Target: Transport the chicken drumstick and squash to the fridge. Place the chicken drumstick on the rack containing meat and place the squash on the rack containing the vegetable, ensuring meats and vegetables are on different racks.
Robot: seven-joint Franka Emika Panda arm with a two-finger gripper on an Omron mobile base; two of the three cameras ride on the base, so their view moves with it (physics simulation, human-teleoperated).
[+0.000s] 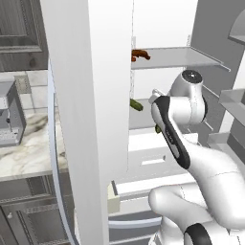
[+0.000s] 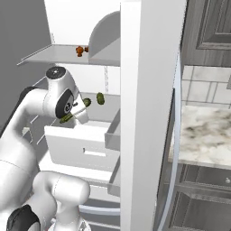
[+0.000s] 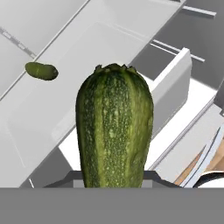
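Note:
My gripper [image 2: 76, 111] is shut on the squash [image 3: 114, 127], a mottled green vegetable that stands upright in the middle of the hand view and hides the fingertips. It hangs over the front of the fridge's lower shelf [image 1: 139, 120], and its end pokes out under my arm [image 1: 158, 128]. The short dark-green vegetable [image 3: 41, 71] lies further back on that shelf [image 2: 100, 98]. On the rack containing meat [image 1: 184, 57] lies the dark meat [image 1: 141, 54], with the orange chicken drumstick [image 1: 133, 58] right beside it.
The open fridge door [image 1: 81, 119] stands close on the left, and a side wall [image 2: 149, 113] on the right. A white drawer [image 2: 81, 140] juts out under the lower shelf. A marble counter [image 2: 203, 131] lies beyond, with a grey appliance [image 1: 9, 119] on it.

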